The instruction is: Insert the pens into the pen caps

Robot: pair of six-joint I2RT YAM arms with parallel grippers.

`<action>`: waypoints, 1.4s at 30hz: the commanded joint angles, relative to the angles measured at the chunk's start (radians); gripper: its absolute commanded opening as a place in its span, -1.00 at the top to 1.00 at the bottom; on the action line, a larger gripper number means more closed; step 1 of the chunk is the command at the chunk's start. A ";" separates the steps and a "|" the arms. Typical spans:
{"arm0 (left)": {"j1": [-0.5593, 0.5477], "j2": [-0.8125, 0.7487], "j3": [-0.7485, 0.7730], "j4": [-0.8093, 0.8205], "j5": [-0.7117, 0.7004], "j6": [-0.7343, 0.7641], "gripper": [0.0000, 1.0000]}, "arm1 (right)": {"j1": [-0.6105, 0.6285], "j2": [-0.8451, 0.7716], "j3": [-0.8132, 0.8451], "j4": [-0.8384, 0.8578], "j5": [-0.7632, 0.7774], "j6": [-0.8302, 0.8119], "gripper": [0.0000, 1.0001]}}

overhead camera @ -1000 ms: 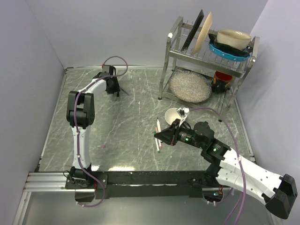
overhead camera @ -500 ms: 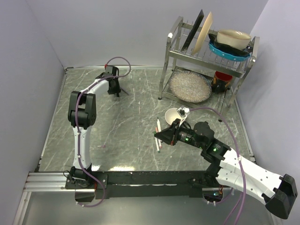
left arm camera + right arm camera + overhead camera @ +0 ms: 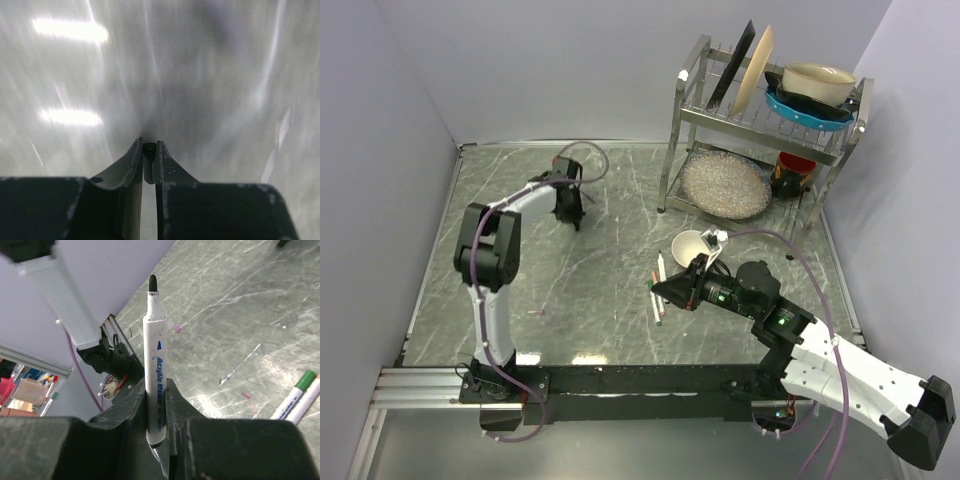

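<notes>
**First onlooker:** Left tool [image 3: 570, 207], jaws nearly closed on a small dark thing, seemingly the black cap [image 3: 149, 147], has swung off the far bench [image 3: 610, 265] toward the middle. Its wrist view is smeared.

**Second onlooker:** Bringing cap to pen, I'd judge. And the right tool [image 3: 156, 390]?

**First onlooker:** Unmoved, clamped on the pen [image 3: 153, 355]: white barrel, blue lettering, bare black tip upright. Two spare pens [image 3: 298, 398] lie on the bench nearby.

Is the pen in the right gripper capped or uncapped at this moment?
Uncapped. The right wrist view shows the pen clamped in the right gripper with its black tip bare.
</notes>
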State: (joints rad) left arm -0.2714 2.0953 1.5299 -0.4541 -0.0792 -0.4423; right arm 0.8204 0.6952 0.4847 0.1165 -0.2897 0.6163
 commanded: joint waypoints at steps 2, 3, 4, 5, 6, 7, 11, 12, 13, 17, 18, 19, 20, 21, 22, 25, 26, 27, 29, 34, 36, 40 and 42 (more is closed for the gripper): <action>-0.075 -0.274 -0.296 -0.051 0.114 -0.143 0.88 | -0.001 -0.060 0.034 -0.067 0.038 0.002 1.00; -0.089 -0.306 -0.335 -0.049 0.108 -0.179 0.91 | -0.001 -0.072 0.029 -0.086 0.035 0.006 1.00; -0.126 -0.370 -0.371 -0.046 0.104 -0.197 0.93 | -0.001 -0.095 0.022 -0.093 0.035 0.013 1.00; -0.146 -0.400 -0.439 -0.046 0.098 -0.214 0.95 | -0.001 -0.109 0.003 -0.098 0.034 0.022 1.00; -0.166 -0.426 -0.468 -0.047 0.082 -0.249 0.98 | 0.000 -0.120 -0.006 -0.104 0.032 0.028 1.00; -0.210 -0.470 -0.494 -0.049 0.082 -0.263 0.98 | 0.000 -0.140 -0.017 -0.107 0.037 0.033 1.00; -0.294 -0.527 -0.577 -0.080 -0.005 -0.335 0.96 | -0.001 -0.169 -0.069 -0.138 0.055 0.049 1.00; -0.305 -0.531 -0.585 -0.083 -0.016 -0.352 0.95 | 0.000 -0.178 -0.077 -0.138 0.060 0.054 1.00; -0.321 -0.529 -0.591 -0.083 -0.031 -0.360 0.95 | -0.001 -0.192 -0.084 -0.135 0.061 0.062 1.00; -0.357 -0.500 -0.587 -0.110 -0.071 -0.386 0.94 | 0.000 -0.214 -0.098 -0.135 0.063 0.083 1.00; -0.370 -0.495 -0.583 -0.113 -0.073 -0.385 0.95 | -0.001 -0.215 -0.095 -0.141 0.064 0.080 1.00; -0.376 -0.483 -0.579 -0.121 -0.076 -0.386 0.95 | 0.000 -0.218 -0.090 -0.144 0.067 0.080 1.00; -0.380 -0.483 -0.577 -0.124 -0.077 -0.391 0.96 | -0.001 -0.218 -0.090 -0.147 0.067 0.080 1.00; -0.391 -0.483 -0.576 -0.126 -0.076 -0.397 0.98 | -0.001 -0.218 -0.093 -0.146 0.069 0.080 1.00; -0.394 -0.494 -0.582 -0.112 -0.067 -0.398 0.98 | 0.000 -0.211 -0.098 -0.140 0.058 0.079 1.00; -0.397 -0.559 -0.622 -0.057 0.015 -0.426 0.98 | 0.000 -0.168 -0.124 -0.091 0.008 0.085 1.00; -0.399 -0.586 -0.638 0.003 0.054 -0.462 0.98 | 0.000 -0.155 -0.148 -0.037 -0.040 0.092 1.00; -0.408 -0.615 -0.657 0.044 0.071 -0.479 0.98 | 0.000 -0.143 -0.159 -0.006 -0.060 0.102 1.00; -0.417 -0.719 -0.723 0.221 0.122 -0.527 0.98 | -0.001 -0.111 -0.198 0.101 -0.109 0.141 1.00; -0.460 -0.984 -0.969 0.740 0.217 -0.693 0.98 | 0.014 -0.034 -0.261 0.333 -0.164 0.233 1.00; -0.486 -1.052 -1.008 0.895 0.182 -0.743 0.98 | 0.028 0.002 -0.270 0.423 -0.157 0.244 1.00; -0.549 -1.103 -0.995 0.943 0.096 -0.707 0.98 | 0.077 0.061 -0.261 0.501 -0.120 0.255 1.00; -0.586 -1.121 -0.988 0.954 0.082 -0.682 0.98 | 0.094 0.084 -0.255 0.534 -0.098 0.260 1.00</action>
State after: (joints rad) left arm -0.7986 1.0142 0.5217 0.3096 0.0559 -1.1240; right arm 0.8783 0.7456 0.2077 0.4614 -0.4107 0.8494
